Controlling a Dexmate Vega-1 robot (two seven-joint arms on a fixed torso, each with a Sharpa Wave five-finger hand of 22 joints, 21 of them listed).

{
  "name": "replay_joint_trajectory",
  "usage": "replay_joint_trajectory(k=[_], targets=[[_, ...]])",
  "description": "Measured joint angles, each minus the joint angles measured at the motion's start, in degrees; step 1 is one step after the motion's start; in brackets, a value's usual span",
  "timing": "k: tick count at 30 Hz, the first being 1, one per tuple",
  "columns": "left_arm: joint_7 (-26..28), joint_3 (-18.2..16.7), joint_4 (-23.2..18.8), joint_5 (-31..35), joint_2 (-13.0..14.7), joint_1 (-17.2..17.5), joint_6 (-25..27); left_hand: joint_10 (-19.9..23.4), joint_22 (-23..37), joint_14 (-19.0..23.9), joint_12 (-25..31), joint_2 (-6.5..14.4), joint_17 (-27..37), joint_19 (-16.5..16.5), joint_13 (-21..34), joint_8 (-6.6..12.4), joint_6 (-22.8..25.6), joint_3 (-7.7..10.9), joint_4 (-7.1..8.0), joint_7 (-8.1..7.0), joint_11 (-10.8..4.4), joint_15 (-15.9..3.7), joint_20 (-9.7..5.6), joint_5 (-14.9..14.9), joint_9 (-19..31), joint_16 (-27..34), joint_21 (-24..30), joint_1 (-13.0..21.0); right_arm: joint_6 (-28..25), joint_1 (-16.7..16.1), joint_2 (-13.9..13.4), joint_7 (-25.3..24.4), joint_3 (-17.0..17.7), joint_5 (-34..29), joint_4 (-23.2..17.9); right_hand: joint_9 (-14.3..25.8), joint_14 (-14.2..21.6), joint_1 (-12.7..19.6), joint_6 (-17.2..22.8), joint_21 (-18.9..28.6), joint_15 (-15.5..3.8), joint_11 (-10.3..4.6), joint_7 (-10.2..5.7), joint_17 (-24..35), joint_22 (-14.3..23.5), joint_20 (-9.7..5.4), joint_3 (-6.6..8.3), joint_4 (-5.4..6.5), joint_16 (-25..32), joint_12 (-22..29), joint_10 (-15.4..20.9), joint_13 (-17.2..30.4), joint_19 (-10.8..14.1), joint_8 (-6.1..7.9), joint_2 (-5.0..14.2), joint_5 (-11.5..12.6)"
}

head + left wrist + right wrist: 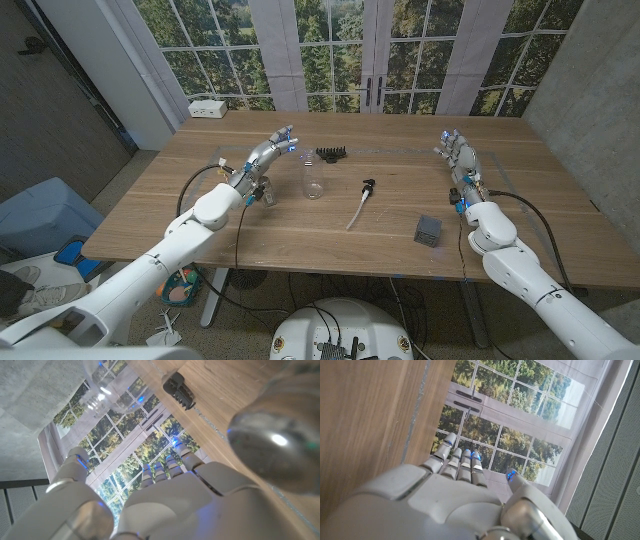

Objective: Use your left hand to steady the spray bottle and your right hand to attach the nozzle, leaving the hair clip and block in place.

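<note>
A clear spray bottle [314, 180] stands upright without its top near the table's middle; the left wrist view shows its neck [107, 382]. My left hand [268, 154] is open just left of it, fingers apart, not touching. The nozzle [361, 201], black head with a white tube, lies on the table right of the bottle. My right hand [460, 155] stands open far to the right, holding nothing. A black hair clip [331, 154] lies behind the bottle, also in the left wrist view [178, 391]. A grey block [429, 231] sits near the front right.
The wooden table [200, 215] has bare wood at its front left. A white box [209, 108] sits at the back left corner. Windows stand behind the table. Blue bins [40, 215] stand on the floor to the left.
</note>
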Motion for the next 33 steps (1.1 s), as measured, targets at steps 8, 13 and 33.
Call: replay_joint_trajectory(k=[8, 13, 33], targets=[[1.0, -0.4, -2.2, 2.2, 0.7, 0.1, 0.1, 1.3, 0.0, 1.2, 0.0, -1.4, 0.0, 1.4, 0.0, 0.0, 0.8, -0.64, -0.01, 0.4, -0.1, -0.02, -0.64, 0.2, 0.0, 0.3, 0.3, 1.4, 1.0, -1.8, 0.0, -0.7, 0.8, -0.2, -1.1, 0.0, 0.2, 0.0, 0.1, -0.2, -0.15, 0.0, -0.14, 0.0, 0.0, 0.0, 0.0, 0.0, 0.0, 0.0, 0.0, -0.3, 0.0, 0.0, 0.0, 0.0], [0.9, -0.3, -2.1, 2.5, 0.1, -0.4, -1.4, 2.1, 0.0, 1.8, 0.0, -3.3, 0.0, 2.5, 0.0, 0.0, 1.2, -2.6, 0.34, 0.61, -0.26, -0.2, -1.29, 1.3, 0.0, 0.3, 0.4, 1.1, 1.3, -3.0, 0.0, -1.0, 1.4, -0.2, -1.8, 0.0, 0.4, 0.0, 0.3, -0.4, 0.07, 0.0, -0.32, 0.0, 0.0, -0.2, 0.0, 0.0, 0.0, 0.0, 0.4, -0.3, 0.2, 0.0, 0.0, 0.0], [-2.3, 2.6, 5.5, -0.8, -7.4, -2.3, -8.4, 1.5, 0.0, 1.1, -0.5, -3.8, 0.0, 2.4, 0.0, -2.0, -0.2, -5.32, 0.58, 0.81, -0.71, 0.07, -1.24, 2.9, 0.0, -0.2, 0.1, 1.1, 1.0, -4.8, -0.9, -0.8, 3.2, 0.4, -3.6, 0.0, 0.8, 0.0, 0.6, -0.6, 0.03, 0.31, 0.0, -0.5, 0.0, -0.14, -0.23, -0.23, 0.0, 0.0, 0.7, -0.5, 0.6, 0.45, 0.0, 0.0]])
